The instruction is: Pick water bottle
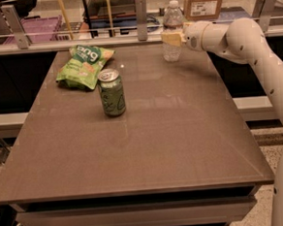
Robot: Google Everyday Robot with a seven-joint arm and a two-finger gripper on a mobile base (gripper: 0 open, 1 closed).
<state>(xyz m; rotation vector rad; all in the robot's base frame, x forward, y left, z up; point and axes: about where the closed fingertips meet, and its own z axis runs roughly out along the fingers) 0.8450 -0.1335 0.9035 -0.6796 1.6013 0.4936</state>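
The water bottle is clear ribbed plastic with a white cap. It stands upright at the far right of the brown table, near the back edge. My gripper reaches in from the right on the white arm and sits at the bottle's middle, against its label band. The bottle's base rests on the table.
A green soda can stands upright left of centre. A green snack bag lies behind it at the far left. A rail with metal posts runs along the back edge, with boxes and shelves beyond it.
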